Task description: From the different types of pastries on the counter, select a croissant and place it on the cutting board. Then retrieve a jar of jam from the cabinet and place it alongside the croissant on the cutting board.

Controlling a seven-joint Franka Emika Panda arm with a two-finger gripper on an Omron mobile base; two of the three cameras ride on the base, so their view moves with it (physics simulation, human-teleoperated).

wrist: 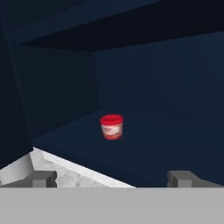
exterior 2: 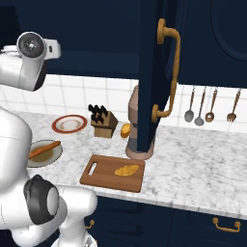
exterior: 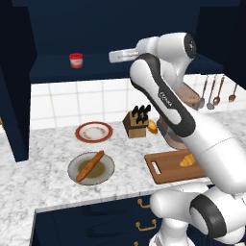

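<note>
Nearest to us, the rectangular brown wooden cutting board [exterior 2: 113, 172] lies on the white-and-grey marbled stone counter [exterior 2: 202, 171], slot handle at its left end. The small golden-yellow croissant [exterior 2: 126, 170] rests on the board, right of its middle; we also see it on the board in the left base view [exterior: 188, 160].

Left of the board, a grey round plate [exterior: 91, 168] carries the long thin orange-brown baguette [exterior: 90, 166], lying diagonally. Behind that sits a red-rimmed round plate [exterior: 94, 132] with nothing on it. Further back stand a wooden knife block with dark handles [exterior: 136, 122] and, just beside it on the right, the small rounded golden-orange bun [exterior: 152, 126].

Metal ladles and spoons [exterior 2: 210, 106] hang against the white tiled wall.

Above, the dark navy-blue upper wall cabinet [wrist: 57, 92] is open, its door with a gold handle [exterior 2: 169, 72] swung out. The small squat red jar of jam with a whitish band [wrist: 111, 127] stands upright on the deep shelf, well back from the front edge; in the left base view [exterior: 76, 60] it sits toward the shelf's left.

The two-finger gripper [wrist: 112, 178] faces the jar from outside the shelf, well apart from it. Its dark fingertips [wrist: 41, 178] are spread wide, nothing between them.
</note>
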